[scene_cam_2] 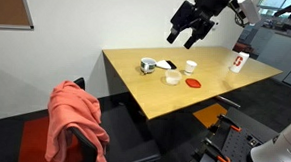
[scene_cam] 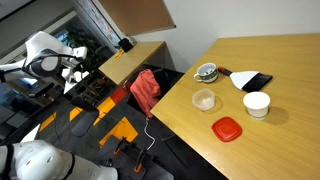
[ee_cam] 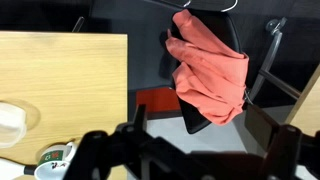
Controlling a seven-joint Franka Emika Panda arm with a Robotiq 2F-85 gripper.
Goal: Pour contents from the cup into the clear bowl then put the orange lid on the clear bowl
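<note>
Nearest, red cloth (scene_cam_2: 78, 123) is hanging over a chair (scene_cam_2: 123, 120). High beside the table (scene_cam_2: 155, 97), the gripper (scene_cam_2: 185, 37) is hovering, jaws spread, holding nothing; cup (scene_cam_2: 147, 65), clear bowl (scene_cam_2: 172, 78) and orange lid (scene_cam_2: 194, 83) are sitting apart on that table.

Cup (ee_cam: 55, 157): lower left of wrist view, cut by the bottom edge; contents too small to tell in both exterior views.
Clear bowl (ee_cam: 10, 125): left edge of wrist view, cut off, blurred.
My pincer (scene_cam_2: 185, 39): in wrist view a dark blur, cut by bottom edge.
</note>
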